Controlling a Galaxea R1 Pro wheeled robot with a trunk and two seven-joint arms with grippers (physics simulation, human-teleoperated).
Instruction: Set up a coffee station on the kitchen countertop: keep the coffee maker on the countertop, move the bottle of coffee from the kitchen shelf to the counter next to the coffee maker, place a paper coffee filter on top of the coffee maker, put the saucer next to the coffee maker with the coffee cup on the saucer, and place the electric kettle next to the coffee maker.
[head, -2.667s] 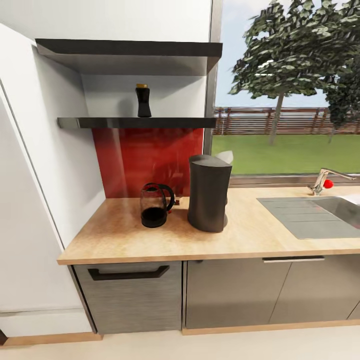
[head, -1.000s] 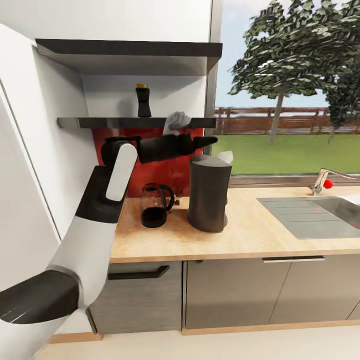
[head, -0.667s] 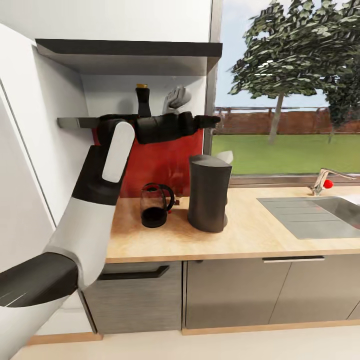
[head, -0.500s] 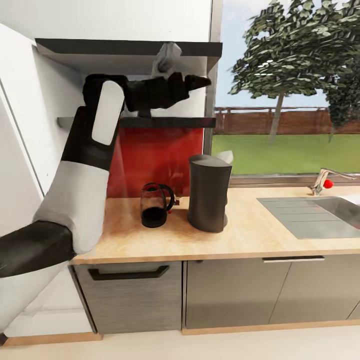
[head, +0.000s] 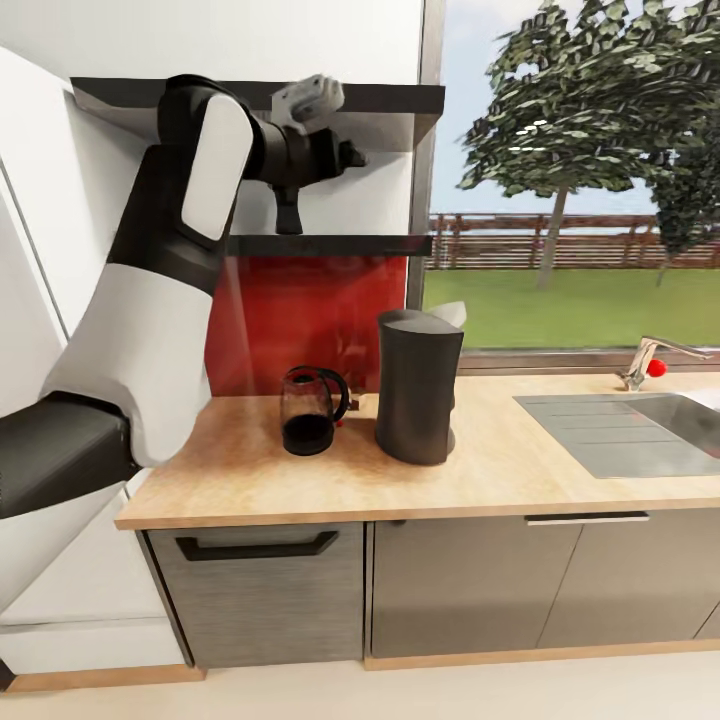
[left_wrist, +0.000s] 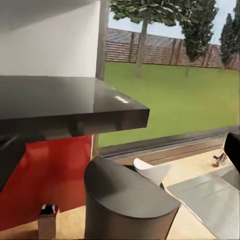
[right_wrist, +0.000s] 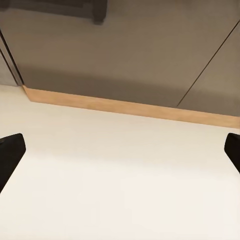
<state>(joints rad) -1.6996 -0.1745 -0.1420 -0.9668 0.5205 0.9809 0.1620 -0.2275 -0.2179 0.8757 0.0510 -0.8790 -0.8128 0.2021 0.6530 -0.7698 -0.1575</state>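
Observation:
The dark coffee bottle (head: 288, 214) stands on the lower wall shelf (head: 330, 244), its top hidden behind my raised left arm. My left gripper (head: 345, 156) is open in front of the bottle, pointing right, just under the upper shelf (head: 400, 98). In the left wrist view its fingertips (left_wrist: 233, 150) are spread wide, with the coffee maker (left_wrist: 125, 200) below. The tall dark coffee maker (head: 418, 385) stands on the countertop (head: 480, 470) with a white paper filter (head: 451, 313) at its top. A glass kettle (head: 310, 410) sits just left of it. My right gripper (right_wrist: 120, 152) is open over the floor.
A sink (head: 640, 425) with a tap (head: 648, 362) is set in the counter at the right. A red backsplash (head: 320, 310) lies behind the kettle. A white tall cabinet (head: 60, 400) stands at the left. Grey cabinet fronts (right_wrist: 125, 55) face the right wrist camera.
My left arm has come into view and risen from below the lower shelf to the upper shelf, with the gripper pulling back left toward the bottle. The things on the counter have not moved.

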